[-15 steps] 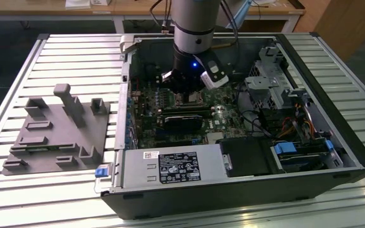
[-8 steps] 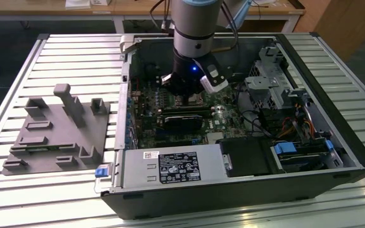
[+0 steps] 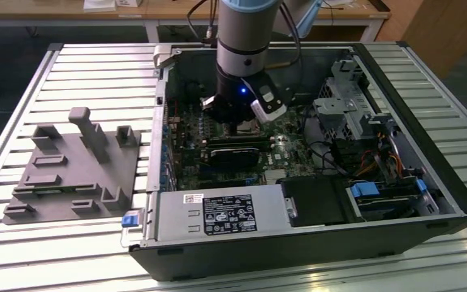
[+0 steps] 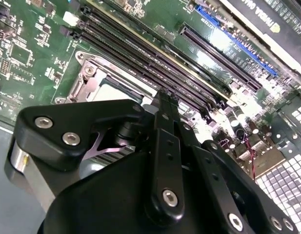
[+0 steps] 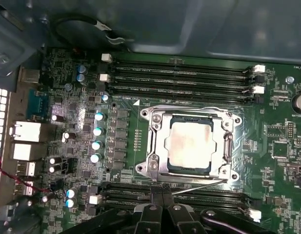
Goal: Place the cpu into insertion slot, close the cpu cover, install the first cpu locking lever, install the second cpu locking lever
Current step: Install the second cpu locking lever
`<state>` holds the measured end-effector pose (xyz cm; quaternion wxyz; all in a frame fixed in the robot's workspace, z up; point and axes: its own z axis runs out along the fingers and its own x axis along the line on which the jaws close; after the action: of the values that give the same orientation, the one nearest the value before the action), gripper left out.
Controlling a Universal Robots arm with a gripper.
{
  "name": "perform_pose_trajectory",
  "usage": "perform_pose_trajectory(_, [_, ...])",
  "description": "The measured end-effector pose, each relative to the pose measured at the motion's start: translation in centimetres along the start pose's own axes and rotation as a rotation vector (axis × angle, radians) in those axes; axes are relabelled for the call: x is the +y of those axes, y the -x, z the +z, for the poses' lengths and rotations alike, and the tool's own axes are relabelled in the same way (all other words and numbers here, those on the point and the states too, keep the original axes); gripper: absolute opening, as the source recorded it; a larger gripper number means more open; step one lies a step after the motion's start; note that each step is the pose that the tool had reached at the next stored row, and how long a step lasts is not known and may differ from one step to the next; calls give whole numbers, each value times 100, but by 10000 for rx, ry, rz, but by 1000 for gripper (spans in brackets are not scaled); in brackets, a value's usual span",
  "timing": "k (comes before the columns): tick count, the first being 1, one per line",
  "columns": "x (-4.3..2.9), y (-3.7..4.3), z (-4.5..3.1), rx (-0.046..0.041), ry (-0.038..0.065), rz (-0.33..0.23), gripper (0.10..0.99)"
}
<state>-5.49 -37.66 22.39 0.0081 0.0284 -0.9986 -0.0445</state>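
In the first wrist view, the small silvery-grey square cpu [image 5: 189, 145] is seen seated in the metal-rimmed insertion slot [image 5: 228, 146], framed by the thin silvery cpu cover [image 5: 157, 141]. Below, the black gripper [image 5: 162, 208] is held closed, gripping nothing; the thin lever [image 5: 199, 185] beside it could be missed or slipped off.

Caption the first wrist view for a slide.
CPU seated in its socket under the closed metal cover, gripper poised beside a thin locking lever.

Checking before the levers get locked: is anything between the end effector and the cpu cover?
Nothing visible: the end effector sits beside the socket, and the silvery metal frame cpu cover lies closed over the grey square cpu.
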Motion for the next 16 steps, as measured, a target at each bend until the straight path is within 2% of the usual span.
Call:
perform_pose_trajectory(6, [-11,-4,63,-2,69,-1,106])
perform_pose_trajectory(9, [-36,-6,64,-16,294,-4,106])
perform_pose_trajectory(16, [-125,-17,56,-40,714,-10,106])
